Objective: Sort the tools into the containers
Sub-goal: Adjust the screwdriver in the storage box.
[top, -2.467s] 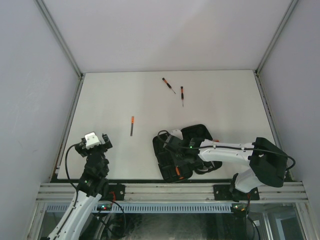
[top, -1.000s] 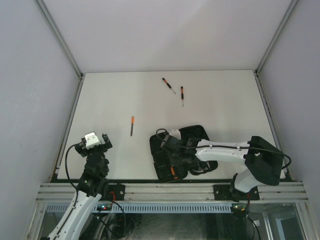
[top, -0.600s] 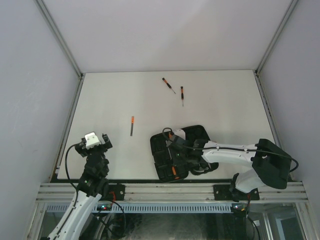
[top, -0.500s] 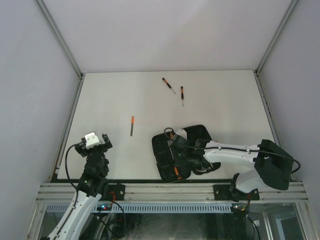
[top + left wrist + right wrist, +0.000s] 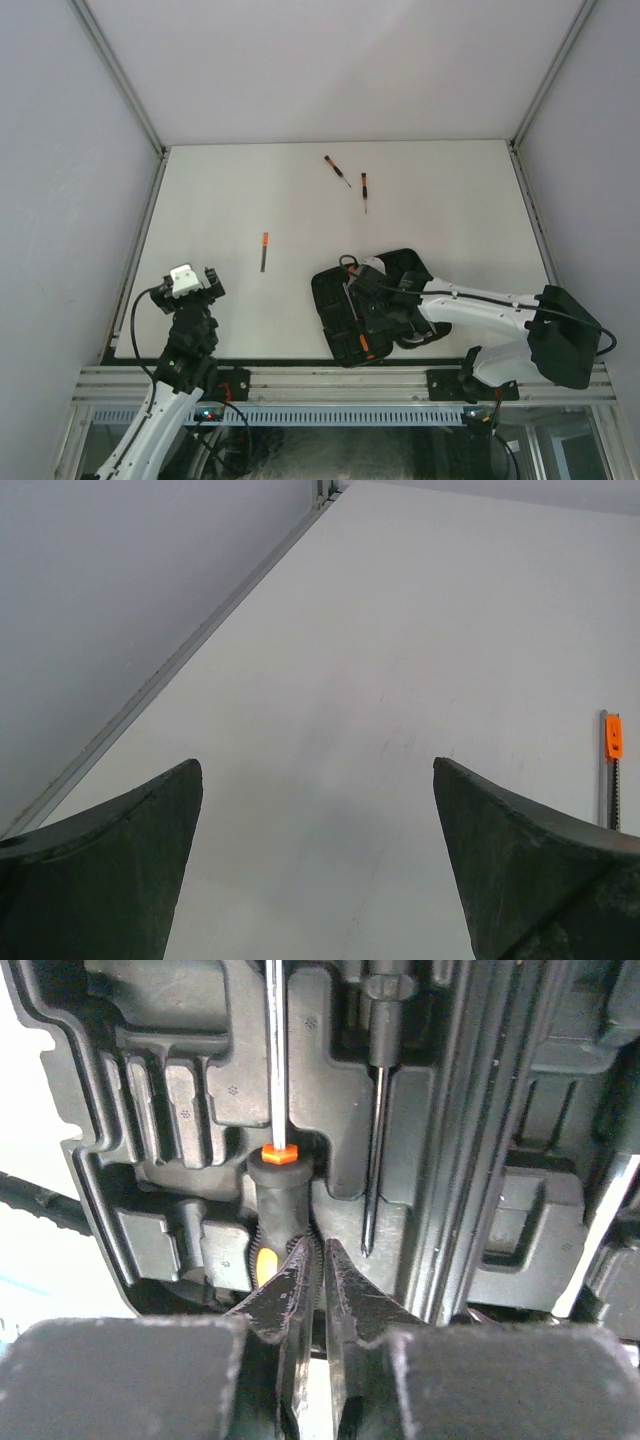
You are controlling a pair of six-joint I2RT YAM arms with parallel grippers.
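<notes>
Seating a screwdriver [image 5: 277, 1195] in the tool case [image 5: 160, 1110], apparently, the pressed-together right end effector [image 5: 320, 1247] should next fetch a far screwdriver [image 5: 365, 190].

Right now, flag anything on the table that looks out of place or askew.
Three tools lie loose outside the open tool case: a lone utility knife to its left, two screwdrivers near the far edge. The case itself sits skewed to the table edge.
</notes>
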